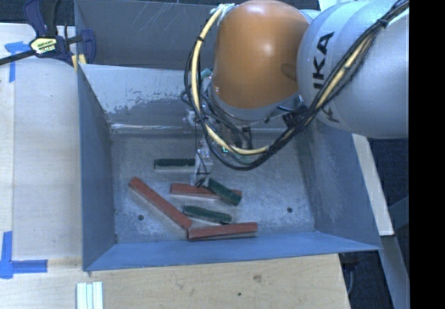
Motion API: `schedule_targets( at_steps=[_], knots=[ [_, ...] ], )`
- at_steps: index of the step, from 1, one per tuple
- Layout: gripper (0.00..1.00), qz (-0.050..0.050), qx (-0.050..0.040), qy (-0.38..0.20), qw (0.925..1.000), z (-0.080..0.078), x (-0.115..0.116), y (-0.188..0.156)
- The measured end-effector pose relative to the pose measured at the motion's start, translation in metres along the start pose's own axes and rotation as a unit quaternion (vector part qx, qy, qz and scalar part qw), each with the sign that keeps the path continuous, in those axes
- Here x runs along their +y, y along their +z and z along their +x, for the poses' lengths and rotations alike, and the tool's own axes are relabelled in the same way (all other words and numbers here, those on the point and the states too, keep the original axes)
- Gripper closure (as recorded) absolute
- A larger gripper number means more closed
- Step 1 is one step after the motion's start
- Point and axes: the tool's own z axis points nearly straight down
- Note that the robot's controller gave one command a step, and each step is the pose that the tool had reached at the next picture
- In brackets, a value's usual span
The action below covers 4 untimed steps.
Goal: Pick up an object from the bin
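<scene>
Right now your tool (202, 170), whose opening you cannot tell, hangs just over the short red-brown bar (189, 189) mid-floor of the bin (97, 161), just beside a dark green bar (224, 193), so a grasp could snag both.

A short red-brown bar (191, 190) lies flat in the middle of the bin (97, 182), touching a dark green bar (226, 193).

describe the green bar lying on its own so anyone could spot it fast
In the grey bin, find the cluster of reddish-brown and dark green bars by the gripper. The lone green bar lies level, left of the gripper in the view, nearest the back wall. Unlike the other two green bars, it touches no reddish-brown bar.
</scene>
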Motion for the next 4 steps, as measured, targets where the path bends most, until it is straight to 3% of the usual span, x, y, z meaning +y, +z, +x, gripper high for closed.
schedule_targets(
  at_steps=[1,2,3,4],
  knots=[
    [0.0,0.0,-0.0001,0.003,1.0,-0.011,-0.013,0.166],
    [0.0,-0.001,-0.0034,0.032,0.9995,-0.019,-0.032,0.173],
    [1.0,0.0,-0.002,0.032,0.9995,-0.018,-0.032,0.174],
    [1.0,0.0,-0.0058,-0.102,0.9947,-0.023,-0.045,0.143]
  ],
)
